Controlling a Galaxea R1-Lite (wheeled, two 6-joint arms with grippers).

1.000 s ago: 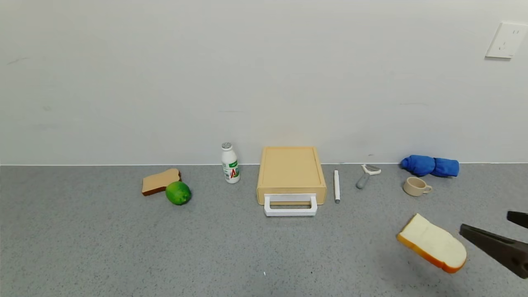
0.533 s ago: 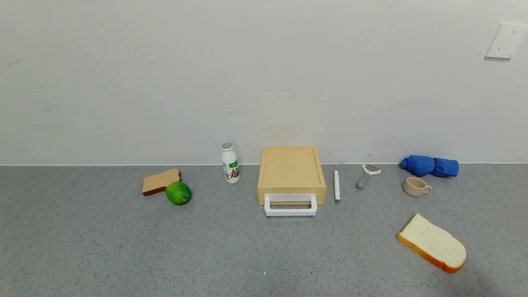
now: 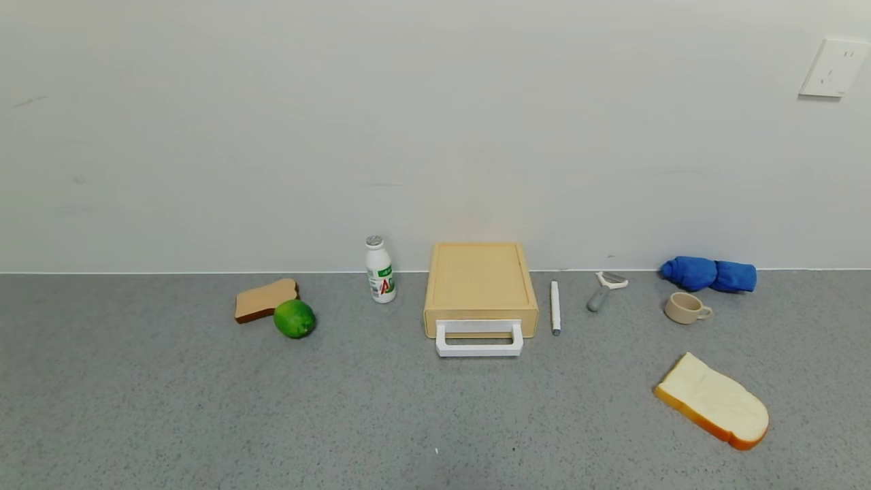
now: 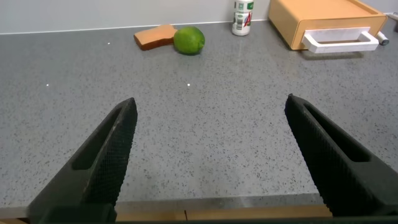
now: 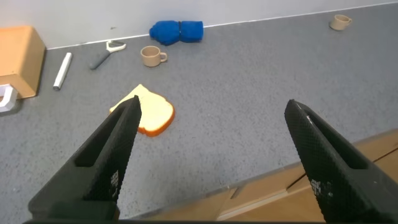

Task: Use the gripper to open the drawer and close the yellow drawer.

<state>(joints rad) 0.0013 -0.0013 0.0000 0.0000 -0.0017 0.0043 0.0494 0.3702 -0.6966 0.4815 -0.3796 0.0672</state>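
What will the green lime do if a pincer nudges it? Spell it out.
The lime looks round and smooth, so it would probably roll rather than slide on the flat grey counter. It sits against the brown bread slice, which may stop it rolling that way. Its glossy skin hints it could slip from a light pinch.

Place: kitchen-style test bench
Surface: grey speckled countertop (image 3: 204, 408)
Backdrop: white wall (image 3: 340, 136) behind countertop, socket (image 3: 835, 67)
Props on countertop: peeler (image 3: 603, 289), cup (image 3: 686, 307)
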